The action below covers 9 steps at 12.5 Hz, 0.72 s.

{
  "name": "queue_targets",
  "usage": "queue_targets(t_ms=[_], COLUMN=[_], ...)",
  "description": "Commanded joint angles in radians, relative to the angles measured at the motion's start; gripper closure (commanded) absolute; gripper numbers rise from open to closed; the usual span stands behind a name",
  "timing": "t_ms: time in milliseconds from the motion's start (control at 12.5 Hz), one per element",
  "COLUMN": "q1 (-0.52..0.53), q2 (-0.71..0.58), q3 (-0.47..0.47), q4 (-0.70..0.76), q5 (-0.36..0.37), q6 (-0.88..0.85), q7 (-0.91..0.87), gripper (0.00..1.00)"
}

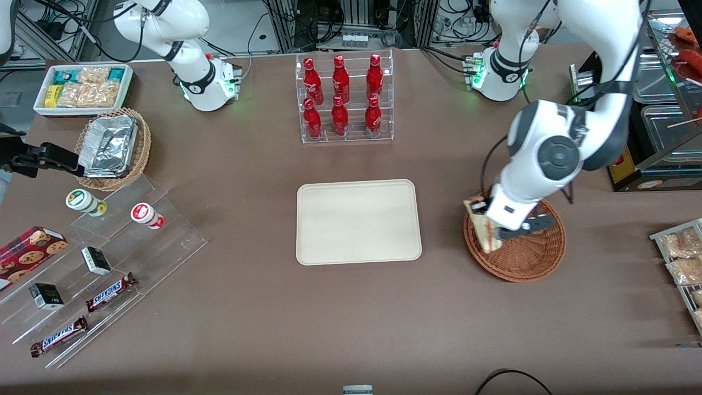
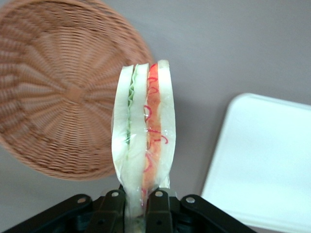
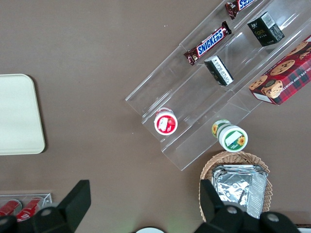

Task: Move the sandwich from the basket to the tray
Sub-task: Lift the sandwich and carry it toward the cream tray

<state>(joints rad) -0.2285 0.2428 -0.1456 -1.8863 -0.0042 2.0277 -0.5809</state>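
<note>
We note the sandwich (image 2: 144, 141) clamped by its lower end between the fingers of the left arm's gripper (image 2: 138, 204), held edge-up and clear of the basket (image 1: 515, 247), above the basket's rim on the side toward the tray (image 1: 358, 221). We judge the pick done and the carry in hand; the next move calls for a sideways transfer over bare table to the tray, then a lowering and release. The tray lies flat and bare beside the basket on a brown table (image 1: 247, 318). Farther from the front camera stands a clear rack of red bottles (image 1: 344, 99); toward the parked arm's end, stepped shelves with candy bars (image 1: 82, 312).
</note>
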Motion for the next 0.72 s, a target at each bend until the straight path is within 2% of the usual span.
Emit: queue_targets(t_ms=[0,640], q1=[-0.089,-0.323], q2=[0.099,0.351], q3=[0.006,0.008], q4=[0.099,0.369], q5=[-0.010,0.001], q6=[-0.015,-0.012], q7=[-0.007,-0.270], gripper=[1.00,1.00])
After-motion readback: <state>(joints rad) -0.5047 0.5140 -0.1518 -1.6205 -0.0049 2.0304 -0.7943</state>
